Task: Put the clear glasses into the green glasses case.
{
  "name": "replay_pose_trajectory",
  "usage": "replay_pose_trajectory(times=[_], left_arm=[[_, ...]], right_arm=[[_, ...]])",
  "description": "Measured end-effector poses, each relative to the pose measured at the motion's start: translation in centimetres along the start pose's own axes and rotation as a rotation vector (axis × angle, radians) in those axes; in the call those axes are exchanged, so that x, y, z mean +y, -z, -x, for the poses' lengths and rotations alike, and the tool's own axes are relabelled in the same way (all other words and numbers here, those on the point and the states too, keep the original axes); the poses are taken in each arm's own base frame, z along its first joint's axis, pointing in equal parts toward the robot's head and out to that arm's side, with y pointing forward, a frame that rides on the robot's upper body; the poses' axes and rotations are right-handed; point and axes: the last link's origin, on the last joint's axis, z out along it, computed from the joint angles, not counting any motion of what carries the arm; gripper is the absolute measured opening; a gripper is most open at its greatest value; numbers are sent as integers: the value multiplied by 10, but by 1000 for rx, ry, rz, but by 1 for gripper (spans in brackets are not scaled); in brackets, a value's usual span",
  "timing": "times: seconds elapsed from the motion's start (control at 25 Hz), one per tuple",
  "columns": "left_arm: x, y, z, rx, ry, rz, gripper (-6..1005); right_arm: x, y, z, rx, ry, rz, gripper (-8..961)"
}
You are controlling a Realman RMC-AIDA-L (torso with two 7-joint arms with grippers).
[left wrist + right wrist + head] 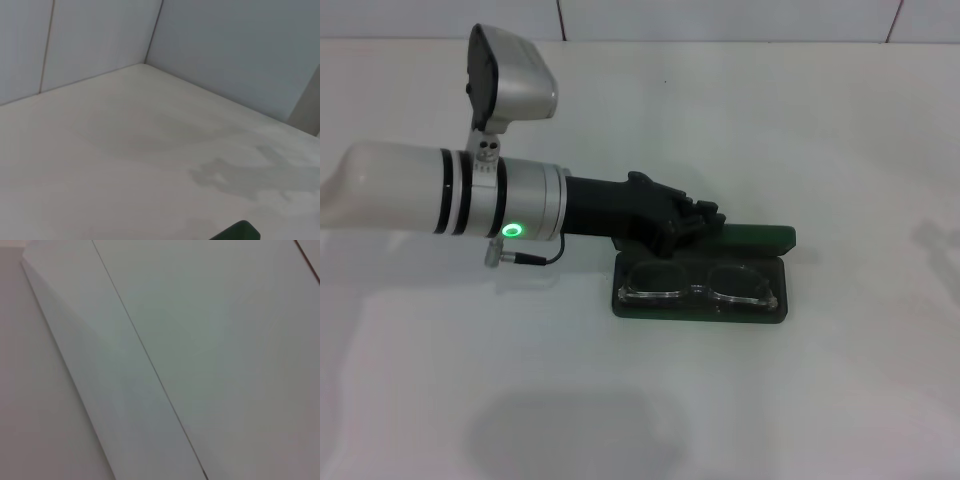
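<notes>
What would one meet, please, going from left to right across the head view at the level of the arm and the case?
Left arm's pale sleeve → wrist's green light → left gripper → clear glasses lying in the open green glasses case → bare table.

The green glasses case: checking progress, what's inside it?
The clear glasses lie inside the open green glasses case. The left gripper covers part of the lid; the folded temples aren't discernible.

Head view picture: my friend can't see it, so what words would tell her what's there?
The clear glasses lie inside the open green glasses case on a white table. The robot's left gripper reaches in from the left, over the case's back edge.
</notes>
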Motion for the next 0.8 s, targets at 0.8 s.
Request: replay_pose_trajectory(times=[0.8], left_arm=[[20,8,38,-49,-91,82,131]], right_arm=[[1,-2,1,-1,-2,11,144]])
